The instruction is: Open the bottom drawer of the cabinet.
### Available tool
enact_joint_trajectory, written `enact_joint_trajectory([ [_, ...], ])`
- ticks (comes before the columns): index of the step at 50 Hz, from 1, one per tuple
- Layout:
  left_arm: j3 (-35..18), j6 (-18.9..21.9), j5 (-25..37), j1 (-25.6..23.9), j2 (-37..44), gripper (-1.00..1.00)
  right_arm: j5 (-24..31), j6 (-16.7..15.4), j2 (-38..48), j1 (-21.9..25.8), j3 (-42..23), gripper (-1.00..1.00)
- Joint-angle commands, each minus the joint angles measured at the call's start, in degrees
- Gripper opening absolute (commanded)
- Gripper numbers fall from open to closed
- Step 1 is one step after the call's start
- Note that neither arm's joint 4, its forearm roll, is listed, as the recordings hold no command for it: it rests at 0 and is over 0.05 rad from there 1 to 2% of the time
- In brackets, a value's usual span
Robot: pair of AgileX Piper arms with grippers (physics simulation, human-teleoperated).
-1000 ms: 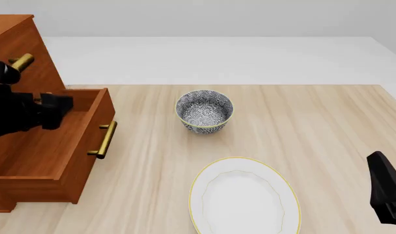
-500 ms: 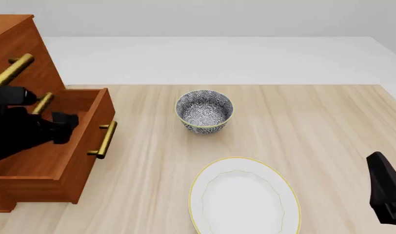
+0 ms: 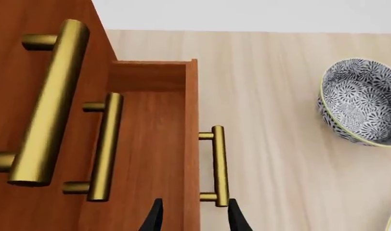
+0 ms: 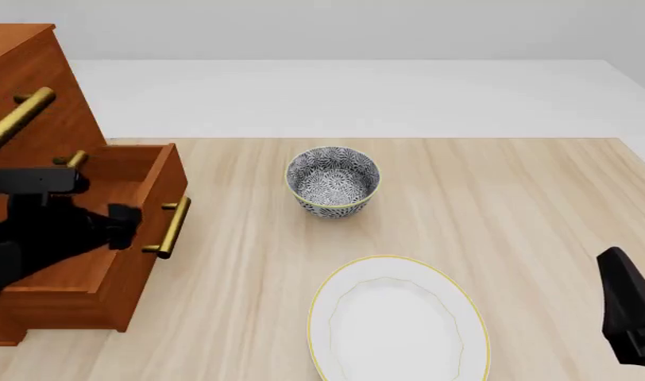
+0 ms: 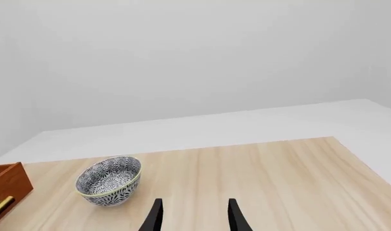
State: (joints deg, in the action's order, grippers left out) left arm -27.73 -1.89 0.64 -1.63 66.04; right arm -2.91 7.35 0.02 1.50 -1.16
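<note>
The cabinet (image 4: 36,63) stands at the table's left edge. Its bottom drawer (image 4: 137,282) is pulled out, showing an empty wooden inside (image 3: 153,130). The drawer's brass bar handle (image 4: 170,227) faces the bowl. My left gripper (image 4: 126,216) hovers open above the drawer's front panel, close to the handle (image 3: 219,163), holding nothing. In the left wrist view its fingertips (image 3: 237,219) stand on either side of the panel's top edge. The two upper drawers are closed, with their handles (image 3: 51,96) showing. At the near right, my right gripper (image 5: 195,216) is open and empty.
A patterned bowl (image 4: 334,179) sits mid-table, right of the drawer. A white plate (image 4: 397,325) with a gold rim lies at the near edge. The right arm (image 4: 632,317) rests at the table's near right corner.
My left arm has moved down and toward the near side, away from the upper handles, of which only the top one now shows fully. The drawer, bowl, plate and right arm have not moved.
</note>
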Motion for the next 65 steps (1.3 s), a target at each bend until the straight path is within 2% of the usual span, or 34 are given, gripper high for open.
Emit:
enact_joint_trajectory([
  [1,1.83,0.74,-5.59,0.64,5.59,1.00,0.50,-0.21,0.03,0.01,-0.50,1.00],
  [22,4.67,0.85,-12.17,0.43,11.46,1.00,0.40,-0.38,0.04,-0.09,-0.33,1.00],
  [35,5.40,-0.75,-13.74,-0.19,13.17,1.00,0.74,-0.45,0.04,-0.16,-0.64,1.00],
  [46,6.14,-0.07,-15.97,-0.47,15.00,1.00,0.92,-0.62,0.04,-0.29,-0.67,1.00],
  [52,6.35,-1.79,-15.97,-1.44,14.93,1.00,0.92,-0.65,0.04,-0.30,-0.67,1.00],
  [54,6.66,-4.33,-15.97,-2.98,15.08,1.00,0.96,-0.69,0.04,-0.26,-0.71,1.00],
  [56,6.72,-4.43,-16.03,-2.95,14.90,1.00,1.01,-0.70,0.04,-0.28,-0.74,1.00],
  [57,6.91,-6.53,-16.18,-4.23,15.11,1.00,0.98,-0.68,0.04,-0.29,-0.71,1.00],
  [60,6.78,-5.88,-16.43,-4.10,15.45,1.00,0.95,-0.72,0.03,-0.40,-0.67,1.00],
  [65,6.73,-7.31,-17.56,-5.06,17.03,1.00,0.87,-0.74,0.03,-0.53,-0.52,1.00],
])
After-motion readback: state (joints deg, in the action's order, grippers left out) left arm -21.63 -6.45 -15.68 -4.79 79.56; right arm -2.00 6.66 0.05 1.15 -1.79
